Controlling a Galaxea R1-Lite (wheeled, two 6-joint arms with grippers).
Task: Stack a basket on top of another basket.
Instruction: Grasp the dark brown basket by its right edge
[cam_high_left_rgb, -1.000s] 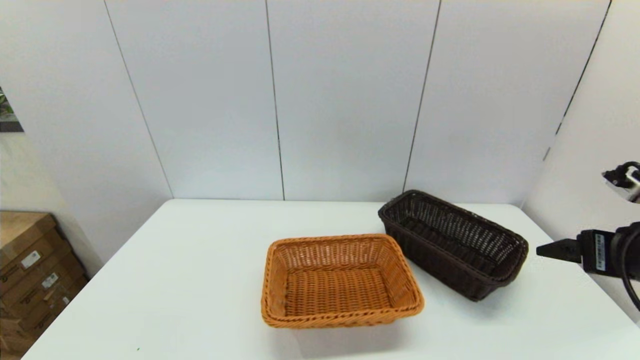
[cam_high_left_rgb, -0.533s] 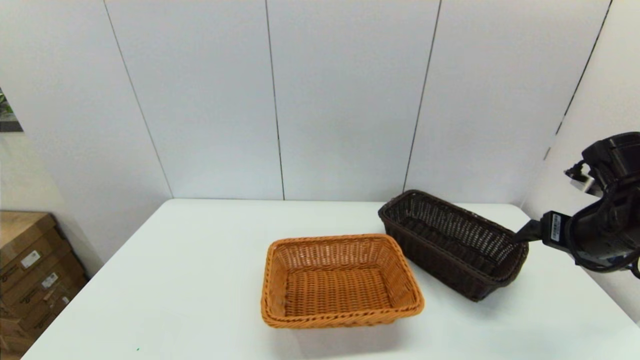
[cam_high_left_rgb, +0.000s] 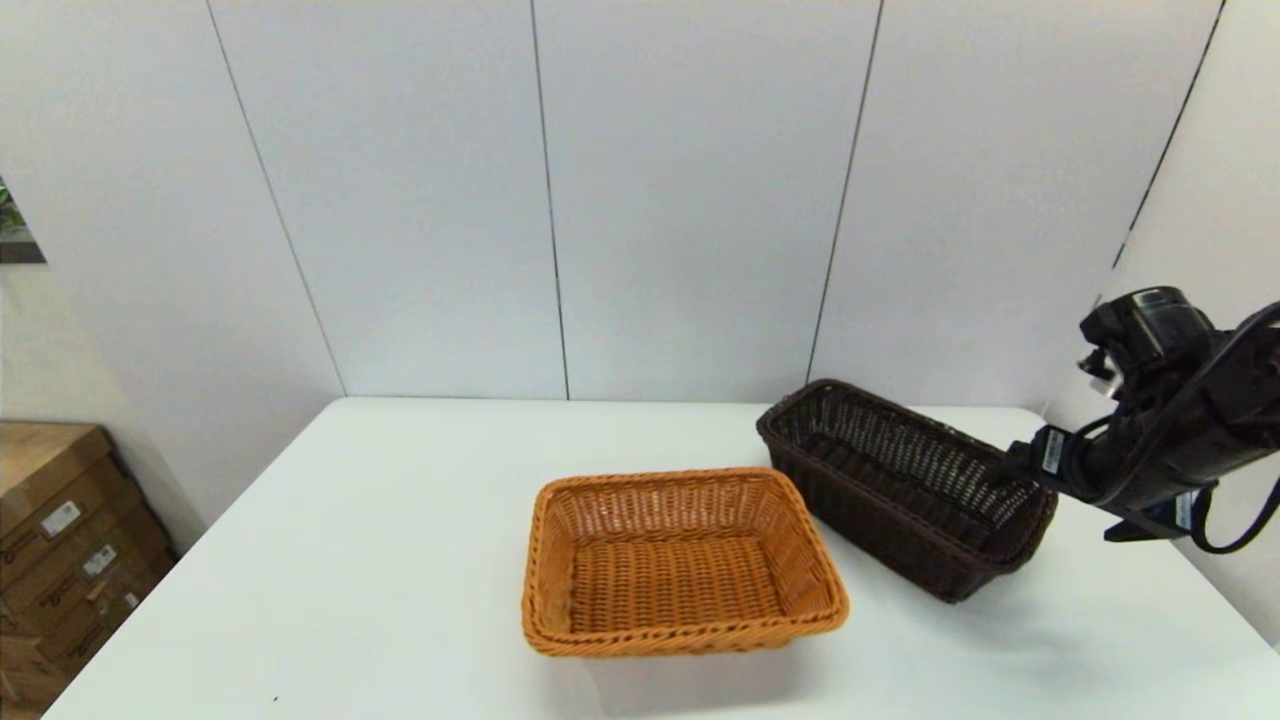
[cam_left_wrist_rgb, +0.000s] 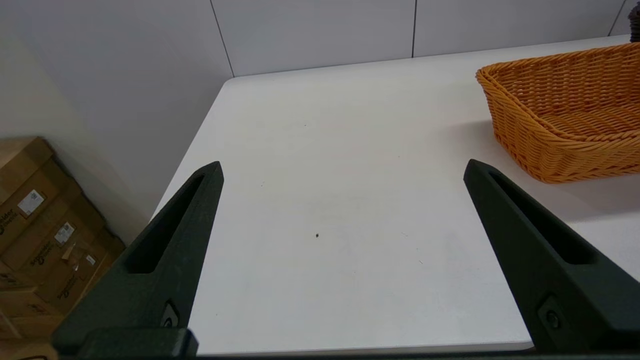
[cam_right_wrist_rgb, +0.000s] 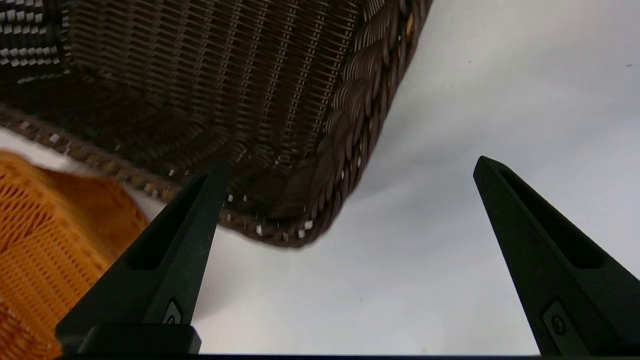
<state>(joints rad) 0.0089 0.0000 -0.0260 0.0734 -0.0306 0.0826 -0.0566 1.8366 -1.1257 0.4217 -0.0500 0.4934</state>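
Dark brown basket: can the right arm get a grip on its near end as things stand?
Probably yes. The right gripper is open, poised at the dark brown basket's right-end rim, with only bare white table around that corner. The orange-tan basket sits apart to its left.

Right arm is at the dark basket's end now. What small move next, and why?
Probably ease the right gripper down so its open jaws straddle the dark basket's braided end rim, then close. One jaw is already over the inside, the other over bare table; nothing is gripped yet.
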